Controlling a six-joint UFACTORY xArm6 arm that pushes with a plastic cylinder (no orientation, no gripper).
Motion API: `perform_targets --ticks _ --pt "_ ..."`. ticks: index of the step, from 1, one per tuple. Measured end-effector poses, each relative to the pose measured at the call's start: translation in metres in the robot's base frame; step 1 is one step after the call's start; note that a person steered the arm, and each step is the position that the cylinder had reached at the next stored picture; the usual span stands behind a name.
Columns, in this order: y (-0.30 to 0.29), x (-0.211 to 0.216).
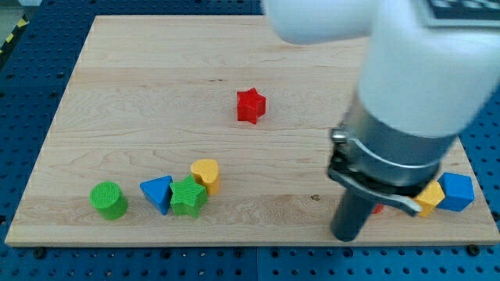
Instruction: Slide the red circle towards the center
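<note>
Only a small red sliver [378, 208] shows near the view's bottom right, between my rod and a yellow block; it looks like the red circle, mostly hidden by the arm. My tip [345, 236] rests on the board just left of and below that sliver; whether they touch cannot be told. A red star [251, 105] lies near the board's middle, well up and to the left of my tip.
A yellow block [430, 197] and a blue block [458, 191] sit at the right edge beside the arm. At the bottom left lie a green circle [108, 200], a blue triangle [158, 192], a green star [187, 196] and a yellow heart [205, 173]. The board's bottom edge [234, 243] is close below my tip.
</note>
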State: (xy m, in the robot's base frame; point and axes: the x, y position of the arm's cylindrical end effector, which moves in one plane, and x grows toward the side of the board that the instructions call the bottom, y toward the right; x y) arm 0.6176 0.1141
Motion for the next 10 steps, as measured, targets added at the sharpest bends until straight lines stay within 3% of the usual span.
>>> perform_targets --ticks 1,2,5,8,10 --pt "0.058 -0.009" --pt "0.065 -0.017" --pt "0.035 -0.026" --pt "0.032 -0.061" --pt "-0.007 -0.091"
